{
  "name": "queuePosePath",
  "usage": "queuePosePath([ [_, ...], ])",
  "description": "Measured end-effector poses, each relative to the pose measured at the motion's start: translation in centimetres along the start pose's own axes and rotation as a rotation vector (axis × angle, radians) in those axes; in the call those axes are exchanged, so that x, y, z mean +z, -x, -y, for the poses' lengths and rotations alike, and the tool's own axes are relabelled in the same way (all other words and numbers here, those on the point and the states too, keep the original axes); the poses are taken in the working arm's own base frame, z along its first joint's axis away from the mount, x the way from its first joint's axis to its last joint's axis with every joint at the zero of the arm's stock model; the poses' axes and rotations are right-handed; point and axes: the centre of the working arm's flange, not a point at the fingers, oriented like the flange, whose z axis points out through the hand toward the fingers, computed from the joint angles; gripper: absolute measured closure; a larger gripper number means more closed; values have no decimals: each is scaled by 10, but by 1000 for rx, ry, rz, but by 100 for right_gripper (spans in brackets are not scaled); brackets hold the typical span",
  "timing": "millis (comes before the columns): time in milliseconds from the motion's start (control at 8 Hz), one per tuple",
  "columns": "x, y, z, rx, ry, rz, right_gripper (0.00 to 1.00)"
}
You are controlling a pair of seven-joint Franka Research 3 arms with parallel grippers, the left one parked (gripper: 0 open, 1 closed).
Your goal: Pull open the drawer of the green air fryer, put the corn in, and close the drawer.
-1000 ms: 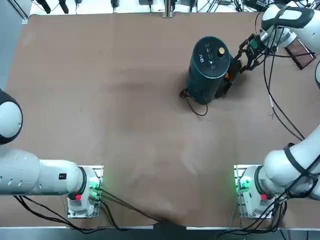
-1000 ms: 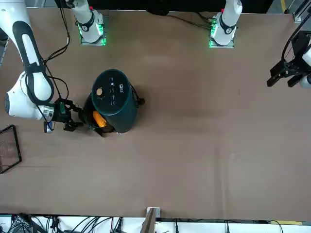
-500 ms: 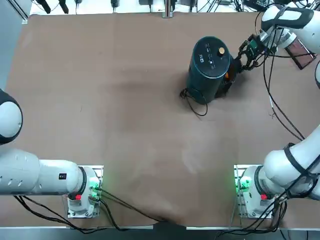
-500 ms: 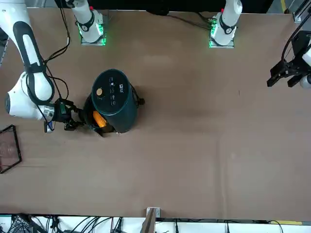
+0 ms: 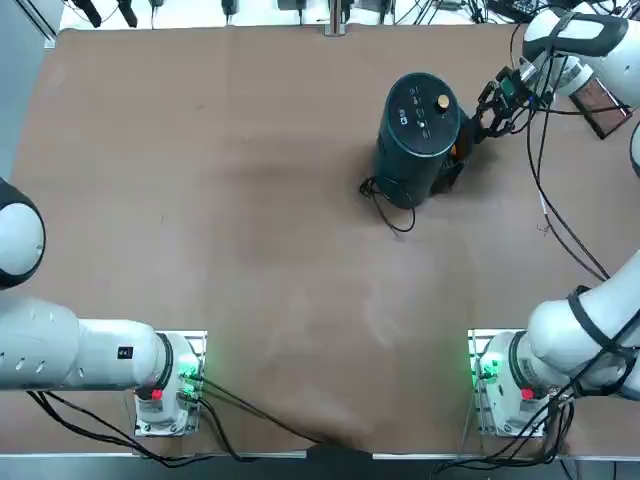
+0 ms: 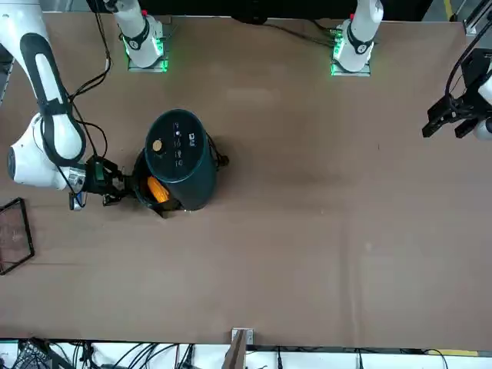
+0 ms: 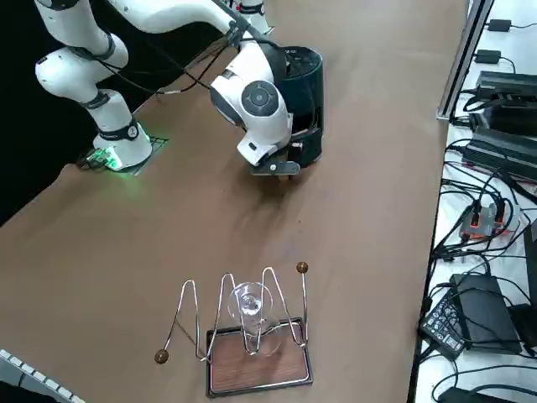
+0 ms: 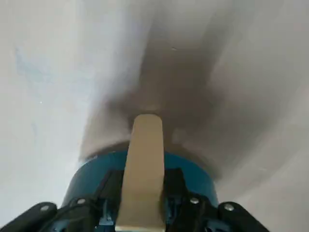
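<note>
1. Top view: tall dark green-black cylindrical air fryer (image 5: 420, 135), drawer (image 5: 455, 168) pulled out, orange-yellow corn cob (image 5: 454, 151) inside; right gripper (image 5: 487, 118) beside it.
2. Front view: fingers partly closed, apparently clamping the drawer handle, probably for pushing closed.

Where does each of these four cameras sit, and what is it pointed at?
Top: overhead, looking down; both arm bases at its lower edge, right gripper partly closed beside the green air fryer.
Front: across the table, facing the robot; fryer, corn in the open drawer.
Right side: raised, diagonal; right arm hides part of the fryer.
Wrist: behind its own fingers.
Top and front share fryer, corn and gripper.
</note>
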Motion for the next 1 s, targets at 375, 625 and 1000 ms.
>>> queuePosePath([
  [375,-1,9,5,-17,-1,-3,55],
  [625,0,22,11,-41,2,-5,55],
  [1000,4,38,16,-70,16,-4,55],
])
